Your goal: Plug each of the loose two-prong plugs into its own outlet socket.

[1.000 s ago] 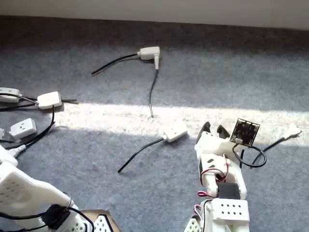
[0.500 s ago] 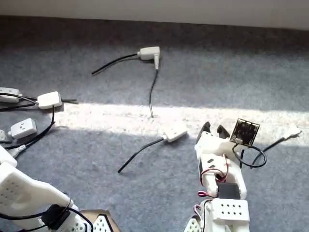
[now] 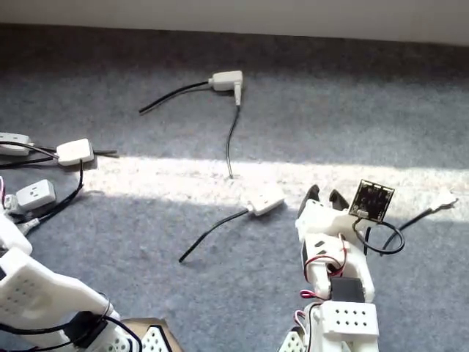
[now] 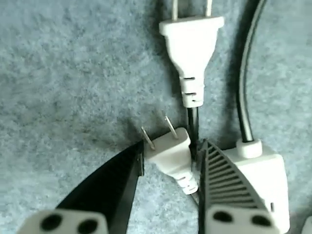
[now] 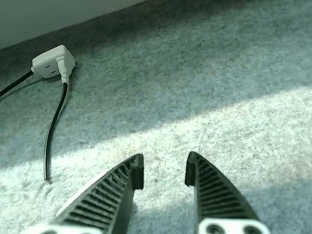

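Straddling the plug (image 4: 168, 146): left claw (image 4: 170, 152) is released, one jaw at each flank, not yet biting. Plug lies flat on the carpet (image 4: 63, 73), right between the tips. Its long axis runs roughly along the jaws, a little skewed, with the prongs pointing away from my wrist and the ribbed neck back toward the palm. So a squeeze would land across the narrow body, which is what I want. The smooth jaw's tip sits just beside a prong, so I judge a slight risk of pinching metal instead of body.

Second plug (image 4: 191, 39) lies just beyond, prongs also pointing away. Outlet (image 4: 261, 170) sits just beside the ridged jaw, and a black cord (image 4: 248, 73) runs past it.

Materials: plugs are smooth white moulded plastic with flat bright prongs. Jaws are black. Carpet is short grey pile with some give.

Right claw (image 5: 163, 168) is released over bare carpet, well apart from this cluster. Left arm is plainly nearer.
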Robot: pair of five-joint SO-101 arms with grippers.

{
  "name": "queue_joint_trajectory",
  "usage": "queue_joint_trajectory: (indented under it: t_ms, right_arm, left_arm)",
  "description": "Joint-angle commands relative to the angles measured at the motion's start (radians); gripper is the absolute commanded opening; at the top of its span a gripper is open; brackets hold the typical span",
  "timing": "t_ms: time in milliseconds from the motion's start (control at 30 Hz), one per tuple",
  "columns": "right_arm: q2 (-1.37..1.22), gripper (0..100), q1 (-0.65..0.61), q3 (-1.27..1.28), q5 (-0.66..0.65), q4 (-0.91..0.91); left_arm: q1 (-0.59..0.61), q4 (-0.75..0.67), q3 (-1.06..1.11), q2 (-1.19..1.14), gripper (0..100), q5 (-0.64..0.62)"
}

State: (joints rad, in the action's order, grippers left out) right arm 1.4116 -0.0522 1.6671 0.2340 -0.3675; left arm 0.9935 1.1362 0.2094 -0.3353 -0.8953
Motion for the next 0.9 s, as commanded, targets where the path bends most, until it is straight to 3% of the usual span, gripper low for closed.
queue_joint_trajectory:
  t_ms: [0,267,433,667,867]
  right_arm:
    - [0.005,15.2,-0.01,0.03,0.005,0.015]
    - [0.005,15.2,-0.01,0.03,0.005,0.015]
    - [0.005,15.2,-0.01,0.03,0.005,0.015]
    - [0.005,15.2,-0.01,0.03,0.005,0.015]
    - [0.005,15.2,-0.01,0.03,0.005,0.015]
  left_arm:
    - [-0.022,-0.015,0.015,0.018,0,-0.002]
    - [-0.082,0.025,0.005,0.028,1,0.046]
    - [-0.116,0.101,-0.028,0.019,1,0.304]
    - [-0.226,0.097,-0.031,0.022,1,0.781]
    - [-0.234,0.069,-0.03,0.019,3,0.907]
